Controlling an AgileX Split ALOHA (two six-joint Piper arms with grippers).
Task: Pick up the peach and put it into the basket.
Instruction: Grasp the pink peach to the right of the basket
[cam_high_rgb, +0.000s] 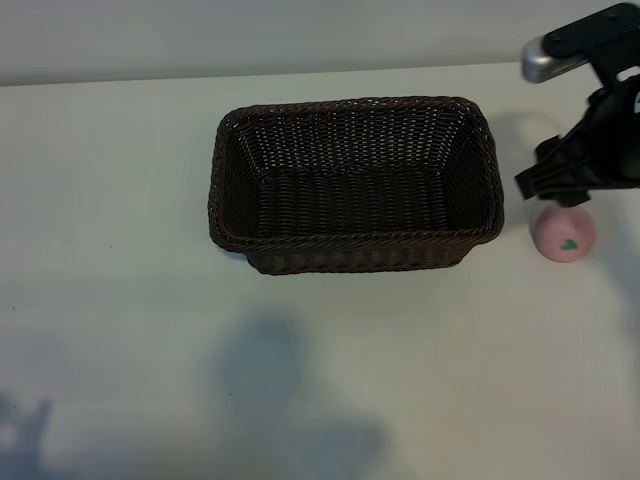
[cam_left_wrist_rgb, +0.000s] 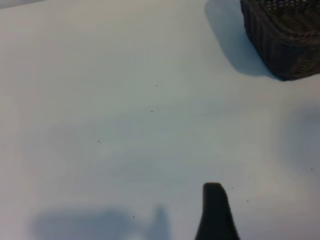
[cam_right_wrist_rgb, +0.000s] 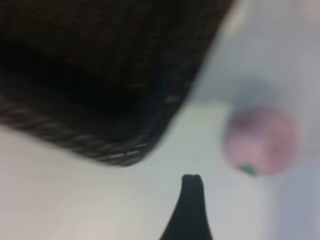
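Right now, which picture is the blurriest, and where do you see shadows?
The right wrist view is blurriest: the basket and peach look smeared. The exterior view is sharper, with soft dark shadows on the table below the basket. In the left wrist view, the basket corner casts a shadow beside it.

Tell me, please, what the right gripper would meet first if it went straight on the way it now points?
Probably the bare table between the basket and the peach; the right gripper aims slightly beside the peach, though depth is unclear.
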